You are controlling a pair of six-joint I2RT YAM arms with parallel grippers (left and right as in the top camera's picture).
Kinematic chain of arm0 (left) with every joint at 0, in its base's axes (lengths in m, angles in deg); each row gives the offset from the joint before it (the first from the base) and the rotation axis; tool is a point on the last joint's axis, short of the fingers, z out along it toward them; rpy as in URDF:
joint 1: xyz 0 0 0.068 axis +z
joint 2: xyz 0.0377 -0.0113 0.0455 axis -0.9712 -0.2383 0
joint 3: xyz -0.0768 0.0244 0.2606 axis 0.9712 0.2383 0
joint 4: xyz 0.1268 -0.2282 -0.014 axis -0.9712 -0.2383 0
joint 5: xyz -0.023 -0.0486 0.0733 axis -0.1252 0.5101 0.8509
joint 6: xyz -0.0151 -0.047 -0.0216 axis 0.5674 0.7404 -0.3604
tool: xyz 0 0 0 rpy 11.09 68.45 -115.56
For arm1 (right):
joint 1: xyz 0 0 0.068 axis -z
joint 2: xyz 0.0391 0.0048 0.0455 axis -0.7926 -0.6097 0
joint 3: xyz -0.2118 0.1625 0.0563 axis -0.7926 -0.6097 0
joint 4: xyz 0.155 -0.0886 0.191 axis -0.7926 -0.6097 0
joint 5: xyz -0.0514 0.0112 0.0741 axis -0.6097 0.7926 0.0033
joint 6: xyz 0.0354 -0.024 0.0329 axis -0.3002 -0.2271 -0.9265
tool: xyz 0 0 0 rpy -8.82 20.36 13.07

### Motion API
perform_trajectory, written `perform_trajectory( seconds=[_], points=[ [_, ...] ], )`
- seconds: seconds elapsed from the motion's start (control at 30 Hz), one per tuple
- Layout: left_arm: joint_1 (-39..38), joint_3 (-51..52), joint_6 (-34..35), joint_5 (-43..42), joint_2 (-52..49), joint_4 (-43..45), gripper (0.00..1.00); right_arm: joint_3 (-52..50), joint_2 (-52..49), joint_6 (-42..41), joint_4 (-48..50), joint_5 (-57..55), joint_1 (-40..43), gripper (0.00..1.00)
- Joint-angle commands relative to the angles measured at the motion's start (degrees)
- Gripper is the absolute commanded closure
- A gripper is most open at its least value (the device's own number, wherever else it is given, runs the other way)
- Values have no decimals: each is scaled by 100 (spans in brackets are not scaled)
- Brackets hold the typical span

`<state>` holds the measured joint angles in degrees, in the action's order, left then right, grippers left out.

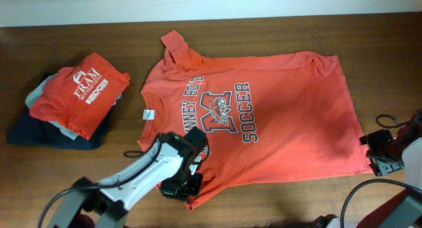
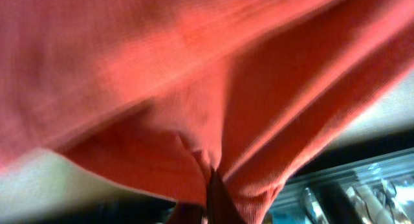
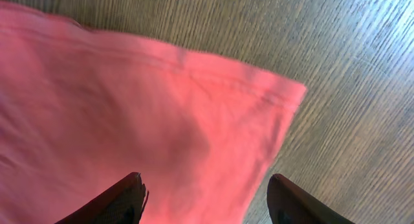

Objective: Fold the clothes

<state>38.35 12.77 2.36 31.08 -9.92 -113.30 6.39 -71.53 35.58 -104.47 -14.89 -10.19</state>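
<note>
Opening fold: my left fingers (image 2: 217, 201) clamp the T-shirt (image 1: 283, 122) by its sleeve; right fingers (image 3: 126, 201) gape over the hem corner (image 3: 284, 94), to grip next.

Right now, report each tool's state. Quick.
Left tool: closed on the orange-red T-shirt.
Right tool: open, holding nothing.

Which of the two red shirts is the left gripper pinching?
The large orange-red soccer T-shirt, spread mid-table: the left gripper is shut on its near edge. The smaller red FRAM shirt lies folded on the pile.
</note>
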Motion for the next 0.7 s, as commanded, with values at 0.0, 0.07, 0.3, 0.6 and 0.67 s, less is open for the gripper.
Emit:
perform_trajectory(
  seconds=[0.0, 0.07, 0.3, 0.6, 0.67],
  points=[
    [-22, -706, 76, 39, 564, -675, 100, 63, 44, 13, -4, 35, 17, 34],
    [-22, -944, 74, 70, 802, -1001, 100, 63, 44, 11, -4, 35, 17, 34],
    [15, -1128, 94, 824, 1150, -1102, 100, 63, 44, 11, -4, 83, 17, 34],
    [262, -1128, 90, 1244, 1139, -1080, 100, 57, 39, 120, -175, 111, 15, 34],
    [273, -1128, 90, 1244, 1139, -1060, 99, 31, 9, 118, -267, 90, 17, 30]
  ],
)
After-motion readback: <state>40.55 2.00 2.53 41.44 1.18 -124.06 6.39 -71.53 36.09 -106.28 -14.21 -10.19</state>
